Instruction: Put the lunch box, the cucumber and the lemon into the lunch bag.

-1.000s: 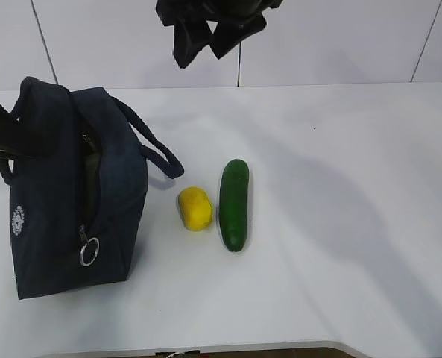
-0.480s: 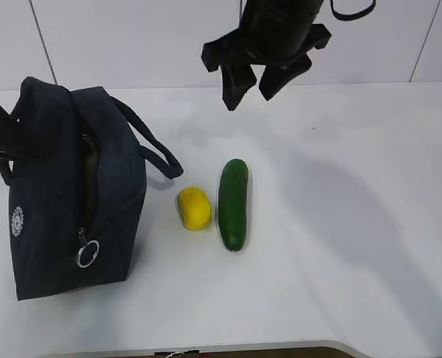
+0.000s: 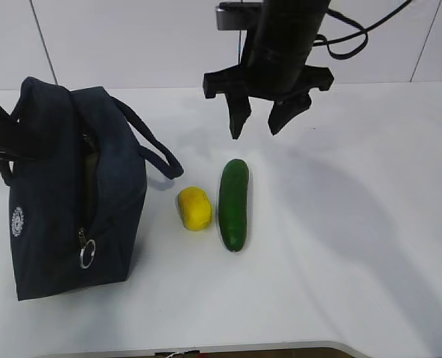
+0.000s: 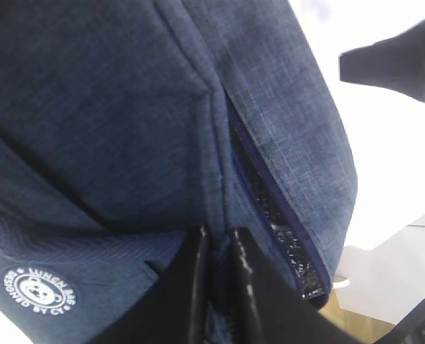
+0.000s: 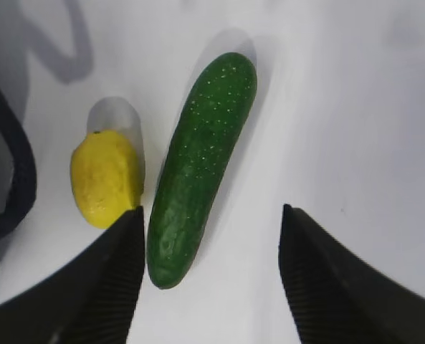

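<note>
The navy lunch bag [image 3: 64,201] stands at the left with its top zipper partly open. My left gripper [image 4: 218,240] is shut on a fold of the bag's fabric [image 4: 126,107] beside the zipper slit [image 4: 269,193]. The yellow lemon [image 3: 194,207] and the dark green cucumber [image 3: 234,203] lie side by side on the table, right of the bag. My right gripper [image 3: 255,133] hangs open above the cucumber's far end, holding nothing. In the right wrist view the cucumber [image 5: 201,165] lies near the left finger, with the lemon [image 5: 106,178] further left. The lunch box is the navy bag.
One loop handle [image 3: 155,153] of the bag droops toward the lemon and shows at the left edge as a dark handle [image 5: 18,179]. A silver ring pull [image 3: 88,255] hangs at the bag's near end. White table [image 3: 355,224] stretches to the right.
The right gripper has come down from the top of the view and moved right, now hanging over the cucumber's far end. The left gripper, the bag, lemon and cucumber have not moved.
</note>
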You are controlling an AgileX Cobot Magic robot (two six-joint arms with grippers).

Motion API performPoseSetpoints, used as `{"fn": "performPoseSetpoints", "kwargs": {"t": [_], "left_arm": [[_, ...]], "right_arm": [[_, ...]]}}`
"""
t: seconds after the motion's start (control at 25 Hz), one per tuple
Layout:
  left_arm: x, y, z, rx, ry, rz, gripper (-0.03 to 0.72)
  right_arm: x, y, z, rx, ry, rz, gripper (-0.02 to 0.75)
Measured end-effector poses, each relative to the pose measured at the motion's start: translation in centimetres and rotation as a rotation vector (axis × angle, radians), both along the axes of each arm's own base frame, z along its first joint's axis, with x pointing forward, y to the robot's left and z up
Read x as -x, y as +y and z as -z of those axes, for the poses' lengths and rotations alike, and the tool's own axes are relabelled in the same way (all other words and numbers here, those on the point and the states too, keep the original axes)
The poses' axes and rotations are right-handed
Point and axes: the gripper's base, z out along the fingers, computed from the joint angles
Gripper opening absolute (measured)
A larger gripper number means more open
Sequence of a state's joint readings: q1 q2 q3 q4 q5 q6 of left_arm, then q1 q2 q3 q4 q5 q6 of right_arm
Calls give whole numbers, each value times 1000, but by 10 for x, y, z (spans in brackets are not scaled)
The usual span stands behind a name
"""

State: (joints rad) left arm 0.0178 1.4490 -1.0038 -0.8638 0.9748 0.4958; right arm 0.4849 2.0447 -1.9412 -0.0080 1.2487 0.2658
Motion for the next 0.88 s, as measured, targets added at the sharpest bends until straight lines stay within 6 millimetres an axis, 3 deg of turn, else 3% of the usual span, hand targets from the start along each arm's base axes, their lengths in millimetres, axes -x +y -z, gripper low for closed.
{"fn": "performPoseSetpoints", "kwargs": {"t": [0.32,0.64,0.88], "left_arm": [[0,0,0,0,0,0,14],[0,0,0,0,0,0,14],[0,-1,-1,12,0,-4,14]], "right_arm": [[-11,6,35,10,66,85,584],[-19,11,34,-67,-4,147,598],[-24,13,51,-51,16,159,599]]}}
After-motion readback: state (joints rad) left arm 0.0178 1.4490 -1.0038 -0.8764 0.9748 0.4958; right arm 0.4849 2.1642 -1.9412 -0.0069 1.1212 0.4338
